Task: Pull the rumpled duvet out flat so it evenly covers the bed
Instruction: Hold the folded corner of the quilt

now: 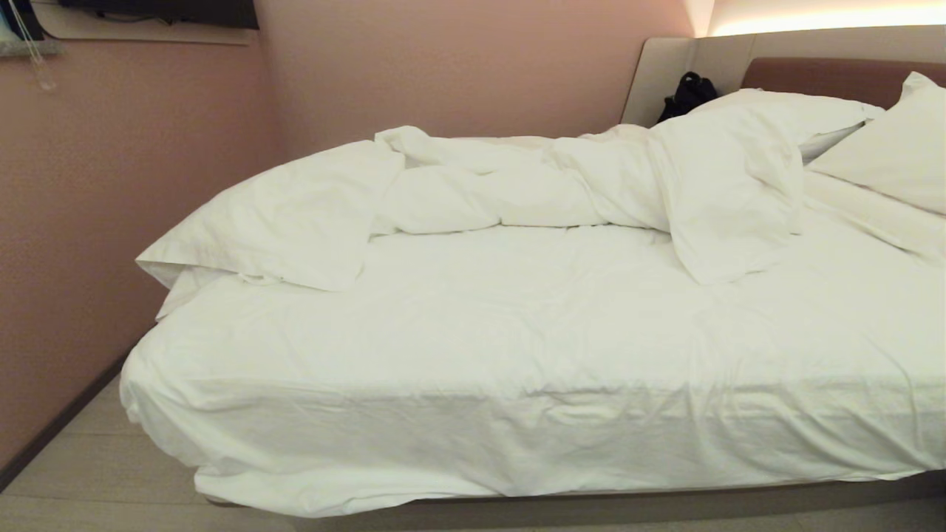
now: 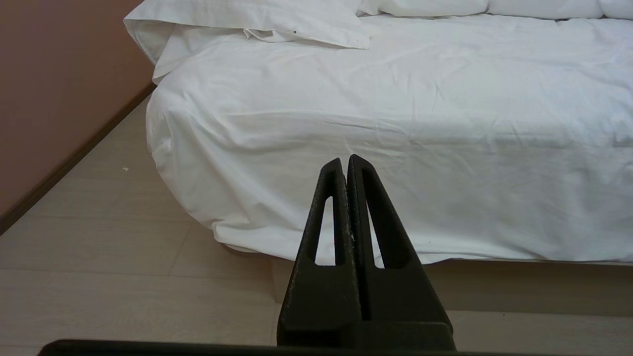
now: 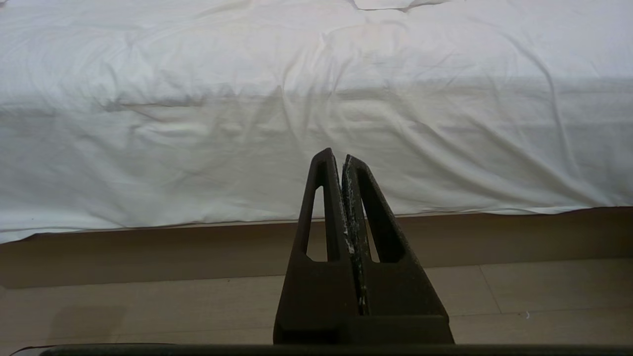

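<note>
The bed (image 1: 665,504) runs across the head view, its brown headboard (image 1: 813,77) at the right. A white sheet (image 1: 517,325) lies over the mattress and hangs down the near side. Along the far side the white duvet is bunched in a ridge (image 1: 502,192). One corner flap is folded back at the left (image 1: 281,214) and another at the right (image 1: 728,192). Neither gripper shows in the head view. My left gripper (image 2: 345,160) is shut and empty, hanging short of the sheet's (image 2: 395,148) draped side near the foot corner. My right gripper (image 3: 337,155) is also shut and empty, facing the hanging sheet (image 3: 316,123).
White pillows (image 1: 887,144) lean against the headboard. A black object (image 1: 687,94) sits beyond the bed by the beige surround. A pink wall (image 1: 111,222) stands close to the foot end, with a strip of pale wood floor (image 2: 99,247) between wall and bed.
</note>
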Robot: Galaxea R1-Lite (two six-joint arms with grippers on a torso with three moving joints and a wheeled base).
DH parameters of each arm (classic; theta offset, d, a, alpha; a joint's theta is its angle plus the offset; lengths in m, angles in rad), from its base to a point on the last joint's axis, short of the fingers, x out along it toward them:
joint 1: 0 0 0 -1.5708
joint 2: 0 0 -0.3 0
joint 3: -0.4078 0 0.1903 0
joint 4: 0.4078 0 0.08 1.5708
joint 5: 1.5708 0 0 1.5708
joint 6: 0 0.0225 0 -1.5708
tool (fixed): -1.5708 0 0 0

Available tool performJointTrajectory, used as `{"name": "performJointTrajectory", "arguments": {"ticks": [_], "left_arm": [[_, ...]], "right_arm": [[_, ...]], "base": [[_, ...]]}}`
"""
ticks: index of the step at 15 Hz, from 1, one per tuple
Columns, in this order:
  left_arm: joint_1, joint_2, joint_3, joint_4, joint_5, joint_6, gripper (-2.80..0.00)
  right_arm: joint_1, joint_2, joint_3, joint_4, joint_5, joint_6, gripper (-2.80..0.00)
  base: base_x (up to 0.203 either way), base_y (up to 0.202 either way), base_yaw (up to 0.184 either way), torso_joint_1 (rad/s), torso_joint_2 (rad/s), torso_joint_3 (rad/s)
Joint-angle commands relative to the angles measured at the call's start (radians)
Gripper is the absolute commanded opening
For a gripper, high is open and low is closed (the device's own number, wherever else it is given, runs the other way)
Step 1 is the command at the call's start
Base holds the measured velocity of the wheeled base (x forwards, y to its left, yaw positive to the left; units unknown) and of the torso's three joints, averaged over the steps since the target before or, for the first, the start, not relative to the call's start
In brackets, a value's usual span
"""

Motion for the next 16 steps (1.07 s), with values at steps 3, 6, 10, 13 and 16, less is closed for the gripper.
{"name": "performJointTrajectory", "arguments": {"ticks": [3,6,10,13,16], "left_arm": [[0.0,0.0,0.0,-0.001,0.002,-0.001,-2.8],[0.0,0.0,0.0,-0.001,0.0,0.001,-2.8],[0.0,0.0,0.0,-0.001,0.002,-0.001,-2.8],[0.0,0.0,0.0,-0.001,0.001,-0.002,-2.8],[0.0,0.0,0.0,-0.001,0.0,-0.002,-2.8]], "right_arm": [[0.0,0.0,0.0,0.0,0.001,0.0,-2.8],[0.0,0.0,0.0,0.0,0.001,0.0,-2.8],[0.0,0.0,0.0,0.0,0.001,0.0,-2.8],[0.0,0.0,0.0,0.0,0.001,0.0,-2.8],[0.0,0.0,0.0,0.0,0.001,0.0,-2.8]], "base": [[0.0,0.0,0.0,0.0,0.0,0.0],[0.091,0.0,-0.003,-0.005,0.0,0.001],[0.189,0.0,0.0,0.005,0.0,0.004],[0.036,0.0,-0.003,0.004,0.0,0.001],[0.0,0.0,0.0,0.0,0.0,0.0]]}}
